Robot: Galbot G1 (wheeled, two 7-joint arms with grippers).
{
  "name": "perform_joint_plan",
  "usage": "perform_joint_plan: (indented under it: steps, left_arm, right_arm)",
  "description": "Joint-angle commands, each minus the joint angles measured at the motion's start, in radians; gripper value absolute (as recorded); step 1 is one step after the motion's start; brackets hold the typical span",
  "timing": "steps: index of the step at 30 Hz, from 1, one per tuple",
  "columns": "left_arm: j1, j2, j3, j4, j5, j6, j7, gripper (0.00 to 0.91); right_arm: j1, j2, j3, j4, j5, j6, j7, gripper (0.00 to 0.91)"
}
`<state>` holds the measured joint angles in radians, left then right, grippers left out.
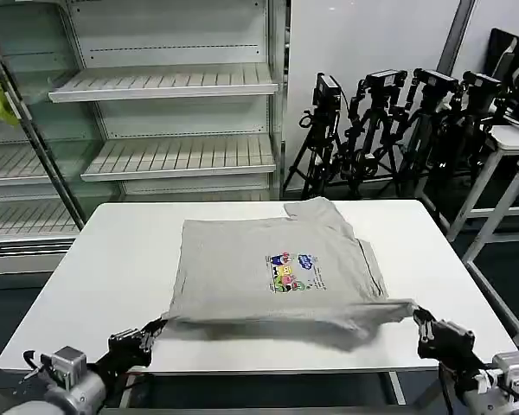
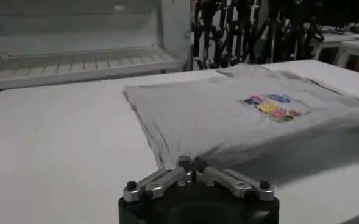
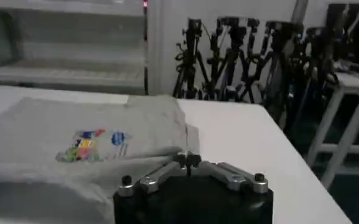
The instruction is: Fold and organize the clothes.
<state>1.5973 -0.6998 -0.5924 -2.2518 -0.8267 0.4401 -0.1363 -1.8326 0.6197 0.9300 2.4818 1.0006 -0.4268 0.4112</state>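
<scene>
On white table we found light heather-grey short-sleeved T-shirt with multicoloured chest print, centre, near side edge lifted. Left gripper clamped shut on hem corner, right gripper on near sleeve. We judged fabric light, limp, sag-prone; corners best hold.

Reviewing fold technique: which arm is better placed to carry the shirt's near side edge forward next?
Neither alone. The left gripper is shut on the T-shirt's near-left corner, the right gripper on its near sleeve, both lifted at the table's front edge.

White table, empty shelving, tripods behind
</scene>
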Motion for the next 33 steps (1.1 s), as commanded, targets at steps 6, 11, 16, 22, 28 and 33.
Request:
perform_joint_plan:
  steps: [6,11,16,22,28,33]
  left_arm:
    - [-0.418,0.033,0.279,0.234,-0.028,-0.010,0.005,0.050]
    - [-0.479,0.036,0.341,0.287,-0.028,-0.014,0.007,0.050]
    - [-0.565,0.031,0.403,0.335,-0.024,-0.018,0.007,0.050]
    - [-0.634,0.024,0.451,0.381,-0.019,-0.019,0.010,0.050]
    - [-0.662,0.019,0.459,0.423,-0.008,-0.027,0.015,0.050]
    - [-0.672,0.019,0.452,0.439,0.000,-0.031,0.016,0.050]
  right_arm:
    - [0.291,-0.192,-0.219,-0.267,0.019,0.005,-0.040,0.000]
    - [0.462,-0.213,-0.365,-0.355,0.017,0.010,-0.057,0.000]
    - [0.649,-0.207,-0.571,-0.422,0.001,0.026,-0.074,0.000]
    - [0.844,-0.175,-0.758,-0.483,-0.033,0.049,-0.083,0.000]
    - [0.986,-0.139,-0.891,-0.525,-0.050,0.077,-0.069,0.000]
    - [1.034,-0.115,-0.942,-0.547,-0.061,0.092,-0.064,0.000]
